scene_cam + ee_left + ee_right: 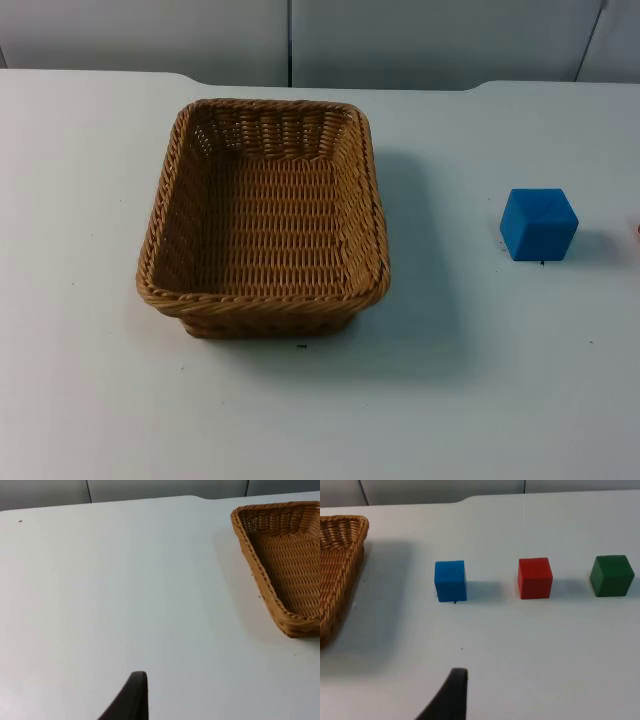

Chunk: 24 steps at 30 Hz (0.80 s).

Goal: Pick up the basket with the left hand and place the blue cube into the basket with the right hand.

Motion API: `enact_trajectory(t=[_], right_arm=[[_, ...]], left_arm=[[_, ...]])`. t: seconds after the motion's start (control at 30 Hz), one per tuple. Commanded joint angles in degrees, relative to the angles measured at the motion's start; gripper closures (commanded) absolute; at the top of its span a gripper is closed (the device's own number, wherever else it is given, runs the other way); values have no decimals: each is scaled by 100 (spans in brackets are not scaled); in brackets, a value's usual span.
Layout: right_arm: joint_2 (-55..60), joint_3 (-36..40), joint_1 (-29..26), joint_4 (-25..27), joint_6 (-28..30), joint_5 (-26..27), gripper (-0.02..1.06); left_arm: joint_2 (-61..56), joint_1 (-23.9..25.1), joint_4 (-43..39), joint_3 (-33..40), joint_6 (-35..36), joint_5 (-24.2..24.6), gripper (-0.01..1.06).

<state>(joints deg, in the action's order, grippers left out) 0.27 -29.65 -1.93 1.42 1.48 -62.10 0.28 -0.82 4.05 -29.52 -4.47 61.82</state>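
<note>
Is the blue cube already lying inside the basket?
No, the blue cube stands on the white table, apart from the basket, which holds nothing.

The basket [340, 570] is running off the frame edge beside the blue cube [450, 581], its far side unseen.

The basket [265, 220] sits at frame centre in the top view; the cube [539, 224] stands well apart at its right.
</note>
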Motion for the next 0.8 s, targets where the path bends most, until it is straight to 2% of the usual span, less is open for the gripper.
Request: enact_trajectory(t=[0.0, 0.43, 0.53, 0.77], right_arm=[[-27, 47, -32, 29, -8, 27, 0], [254, -146, -32, 60, 18, 11, 0], [585, -146, -32, 220, 18, 210, 0], [887, -169, -32, 358, 174, 534, 0]], left_arm=[[-28, -15, 112, 6, -26, -13, 0], [-28, -15, 324, -174, -26, -149, 0], [-28, -15, 296, -508, -26, -340, 0], [214, -15, 307, -929, -26, -350, 0]])
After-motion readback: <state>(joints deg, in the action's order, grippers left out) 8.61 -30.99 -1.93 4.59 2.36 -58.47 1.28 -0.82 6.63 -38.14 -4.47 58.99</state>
